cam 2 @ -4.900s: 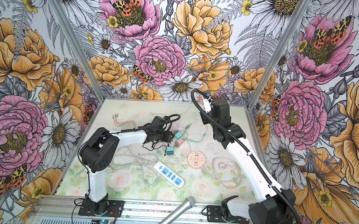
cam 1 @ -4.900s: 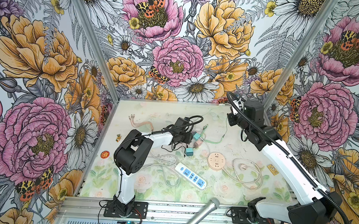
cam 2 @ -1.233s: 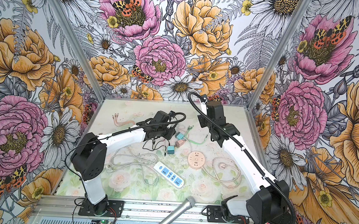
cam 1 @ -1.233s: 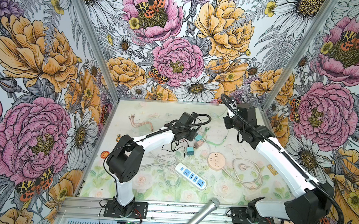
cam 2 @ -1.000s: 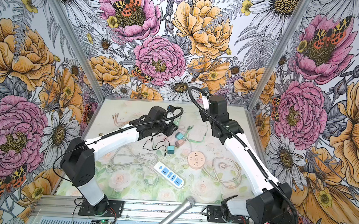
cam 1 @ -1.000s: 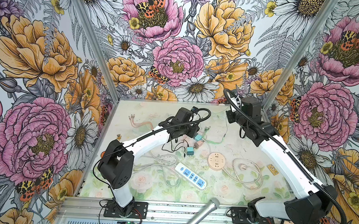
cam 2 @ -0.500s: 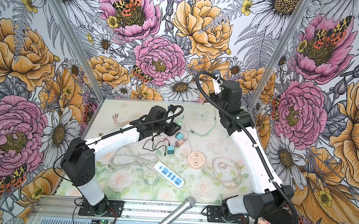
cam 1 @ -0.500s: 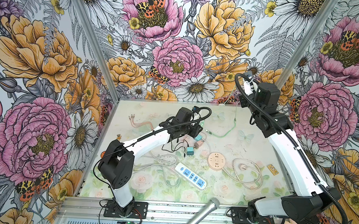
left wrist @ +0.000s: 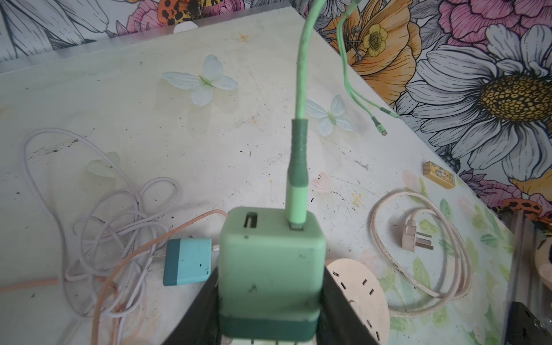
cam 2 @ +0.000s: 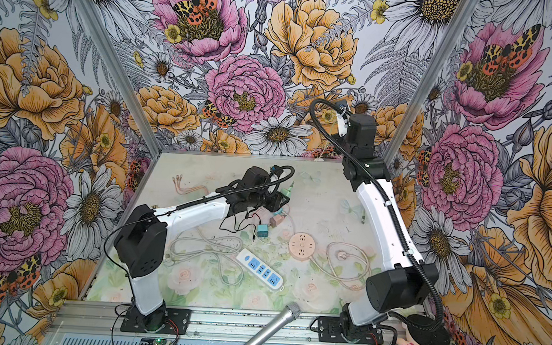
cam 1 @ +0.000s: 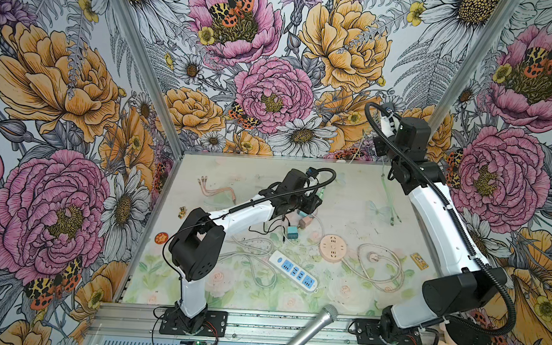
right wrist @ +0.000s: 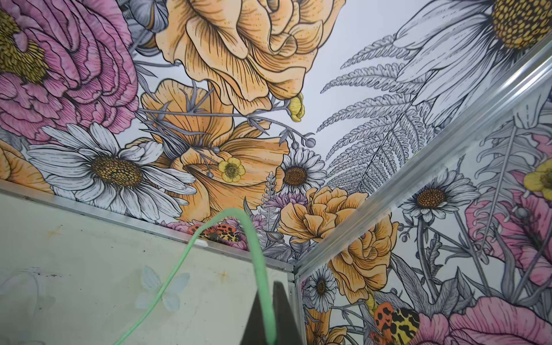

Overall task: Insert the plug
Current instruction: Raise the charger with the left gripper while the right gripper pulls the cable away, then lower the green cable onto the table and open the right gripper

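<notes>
Moved: right gripper [right wrist: 264, 294] has climbed toward the far right corner since a second ago, lifting the green cable [left wrist: 302, 74] with it; left arm has kept its place.
Near edge: microphone [cam 1: 310, 333] lies across the near rail; white power strip [cam 1: 293, 273] just beyond it, round pink socket [cam 1: 332, 247] farther right.
Left gripper [left wrist: 268, 277]: jaws part-way apart, clamped on both sides of the green charger [left wrist: 270, 263], above mid-table beside the blue adapter [left wrist: 186, 261].
Plug [left wrist: 295, 206]: pale green head, darker green sleeve, seated in one charger port.
Plug to tool: stands off the charger face just past the left fingertips, untouched by them.
Right gripper: closed tight on the green cable, high at far right.
Surface: pale table [cam 1: 348, 197] with faint roses and butterflies, scuffed, black-specked.
Room: walls [cam 1: 273, 91] of large pink, orange and white flowers.
</notes>
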Controlling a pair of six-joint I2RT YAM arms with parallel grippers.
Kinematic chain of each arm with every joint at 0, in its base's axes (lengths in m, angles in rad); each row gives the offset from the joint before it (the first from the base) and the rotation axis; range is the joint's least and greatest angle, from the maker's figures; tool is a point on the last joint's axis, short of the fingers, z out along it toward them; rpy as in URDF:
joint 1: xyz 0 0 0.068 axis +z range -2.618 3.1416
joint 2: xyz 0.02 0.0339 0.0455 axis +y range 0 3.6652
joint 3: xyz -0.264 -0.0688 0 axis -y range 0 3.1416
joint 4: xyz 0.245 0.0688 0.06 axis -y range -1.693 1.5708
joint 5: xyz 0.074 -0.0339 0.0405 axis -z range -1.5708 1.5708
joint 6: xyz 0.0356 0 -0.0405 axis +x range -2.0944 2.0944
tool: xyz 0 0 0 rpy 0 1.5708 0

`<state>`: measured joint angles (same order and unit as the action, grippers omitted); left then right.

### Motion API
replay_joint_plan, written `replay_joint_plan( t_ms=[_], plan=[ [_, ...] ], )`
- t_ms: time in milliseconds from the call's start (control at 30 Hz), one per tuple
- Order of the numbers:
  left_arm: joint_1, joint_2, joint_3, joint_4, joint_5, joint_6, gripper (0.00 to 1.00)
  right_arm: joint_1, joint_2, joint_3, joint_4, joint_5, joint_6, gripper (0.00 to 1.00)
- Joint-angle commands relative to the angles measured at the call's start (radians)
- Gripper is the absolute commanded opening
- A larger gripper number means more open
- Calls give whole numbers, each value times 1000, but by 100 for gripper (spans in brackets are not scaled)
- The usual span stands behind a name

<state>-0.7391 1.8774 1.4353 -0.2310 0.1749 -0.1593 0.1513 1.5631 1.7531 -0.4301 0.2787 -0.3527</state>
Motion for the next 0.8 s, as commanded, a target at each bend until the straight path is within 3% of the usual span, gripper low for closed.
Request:
replay_joint_plan(
  t_ms=[0,200,400,767],
  plan=[
    [-12,36,50,40,36,-20,39,-42,6,-16,29,-47,37,0],
    [-12,90,81,47,55,-31,39,-93,46,-63,62,-86,74,0],
    [-12,126,89,58,81,-60,39,-142,77,-188,138,-41,114,0],
    [-18,159,105,63,112,-81,39,-164,171,-266,145,0,155,0]
  ],
)
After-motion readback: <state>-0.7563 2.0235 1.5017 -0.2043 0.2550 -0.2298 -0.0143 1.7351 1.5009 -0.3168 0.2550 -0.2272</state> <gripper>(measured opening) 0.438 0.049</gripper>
